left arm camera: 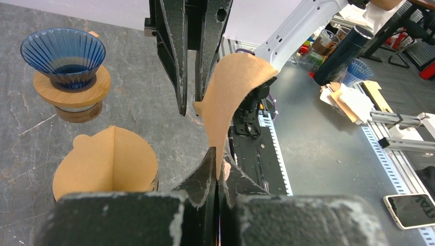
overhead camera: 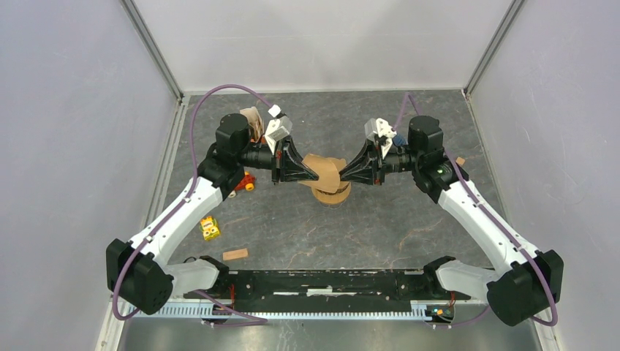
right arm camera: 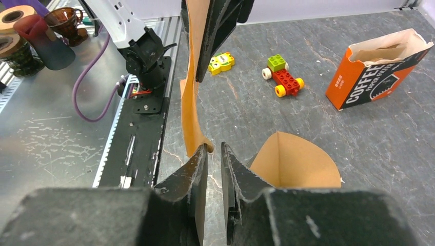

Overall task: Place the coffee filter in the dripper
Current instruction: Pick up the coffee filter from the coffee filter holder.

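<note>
- Brown paper coffee filter [left arm camera: 231, 97] hangs folded over the middle of the counter [overhead camera: 409, 219], its long side running from arm to arm.
- Left end effector [left arm camera: 218, 159] pinches one end tight.
- Right end effector [right arm camera: 213, 148] is open a crack beside the other end; I cannot tell if it grips.
- Blue glass dripper on a wooden ring [left arm camera: 64, 51] stands toward the far edge, probably nearer the right arm.

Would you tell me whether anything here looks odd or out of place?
Yes: the filter pinched in the left hand is bent and twisted in mid-air, while a second filter already sits open below, and the blue dripper is empty.
</note>
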Controlling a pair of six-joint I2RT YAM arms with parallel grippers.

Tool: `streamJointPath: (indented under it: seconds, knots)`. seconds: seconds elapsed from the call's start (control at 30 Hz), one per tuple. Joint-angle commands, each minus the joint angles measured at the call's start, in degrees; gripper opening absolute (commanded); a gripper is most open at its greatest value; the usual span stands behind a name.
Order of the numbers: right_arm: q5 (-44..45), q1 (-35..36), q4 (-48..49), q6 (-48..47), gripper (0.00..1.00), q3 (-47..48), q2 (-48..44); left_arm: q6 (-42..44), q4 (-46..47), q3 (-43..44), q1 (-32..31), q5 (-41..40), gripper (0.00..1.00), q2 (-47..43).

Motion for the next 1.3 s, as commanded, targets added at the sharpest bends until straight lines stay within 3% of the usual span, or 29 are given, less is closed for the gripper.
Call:
streamJointPath:
  seconds: [0.0, 0.3, 0.7, 1.27]
  knots:
    - [-2.7, -0.2, 6.4, 4.6, 0.21, -1.1, -0.9, -2.8, 3.8, -0.4, 0.0, 0.9, 0.02, -1.1]
    - [-5.9, -0.1, 12.7, 9.9, 0.20, -3.7, -1.8, -1.9, 3.8, 0.1, 0.0, -0.2, 0.02, -0.2]
    - [-6.5, -0.8, 10.1, 7.6, 0.20, -2.3, -2.1, 4.4, -1.3, -0.1, 0.2, -0.9, 0.02, -0.7]
    - [-6.6, -0.7, 12.3, 9.4, 0.16, -3.1, -1.2, 4.7, -1.3, 0.0, -0.1, -0.7, 0.02, -0.4]
